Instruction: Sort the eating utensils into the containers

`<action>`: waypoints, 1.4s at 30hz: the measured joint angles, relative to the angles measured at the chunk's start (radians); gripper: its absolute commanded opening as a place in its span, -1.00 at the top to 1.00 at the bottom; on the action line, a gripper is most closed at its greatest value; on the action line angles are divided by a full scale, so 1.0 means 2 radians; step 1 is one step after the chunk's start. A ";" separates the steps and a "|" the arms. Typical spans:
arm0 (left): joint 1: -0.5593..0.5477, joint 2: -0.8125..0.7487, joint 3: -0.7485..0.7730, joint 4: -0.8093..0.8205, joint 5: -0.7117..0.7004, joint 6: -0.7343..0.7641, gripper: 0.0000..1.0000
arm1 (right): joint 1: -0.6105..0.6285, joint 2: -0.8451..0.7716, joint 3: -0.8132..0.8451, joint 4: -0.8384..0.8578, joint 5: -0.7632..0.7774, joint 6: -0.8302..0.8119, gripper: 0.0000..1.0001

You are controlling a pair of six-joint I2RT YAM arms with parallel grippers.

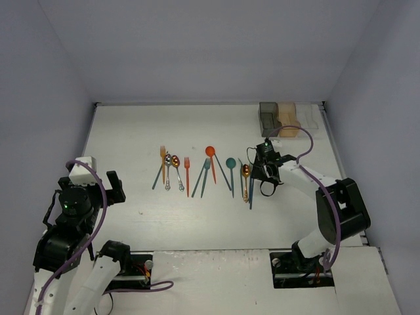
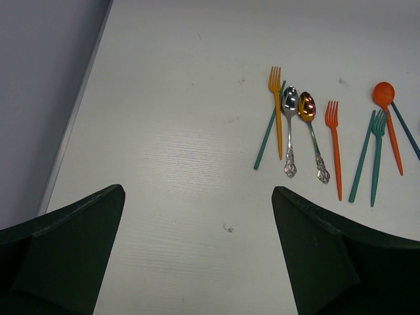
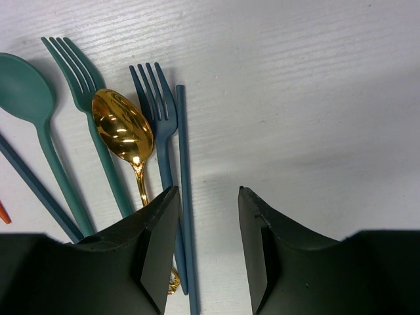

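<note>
Your eating utensils (image 1: 205,172) lay in one row across the middle of the table (image 1: 125,141), each with its long axis running from the near edge toward the far wall, most of them with bowl or tines at the far end. At the left of the row, an orange fork (image 2: 276,98), a silver spoon (image 2: 289,105) and an iridescent gold spoon (image 2: 306,108) lay side by side, a teal chopstick (image 2: 266,141) slanting just beside them. Your left gripper (image 2: 197,197) hung well apart from that group with its jaws spread wide and nothing between them. Your right gripper (image 3: 209,197) hovered low over the right end of the row, jaws narrowly apart with a blue-grey chopstick and the end of a fork's handle in view in the gap. One finger covered the handles of the gold spoon (image 3: 123,128) and the blue-grey fork (image 3: 157,105); you could not tell whether it touched them. The blue-grey chopstick (image 3: 184,197) lay parallel, just beside that fork. The containers (image 1: 287,119) stood together at the far right corner, well apart from the row.
</note>
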State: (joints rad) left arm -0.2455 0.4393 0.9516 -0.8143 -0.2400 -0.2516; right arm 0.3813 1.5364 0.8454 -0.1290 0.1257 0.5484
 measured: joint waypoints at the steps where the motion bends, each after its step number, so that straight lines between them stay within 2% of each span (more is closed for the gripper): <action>1: 0.000 0.000 0.000 0.000 0.000 0.000 -0.87 | 0.000 0.000 0.000 0.000 0.000 0.000 0.23; 25: 0.000 0.000 0.000 0.000 0.000 -0.007 -0.87 | 0.013 0.038 -0.007 0.037 -0.010 0.005 0.24; 42: 0.000 0.002 0.000 0.000 0.003 -0.007 -0.87 | 0.013 -0.015 -0.029 0.036 -0.003 0.012 0.22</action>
State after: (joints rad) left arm -0.2455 0.4423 0.9512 -0.8143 -0.2345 -0.2665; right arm 0.4076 1.5058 0.7872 -0.0575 0.1194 0.5720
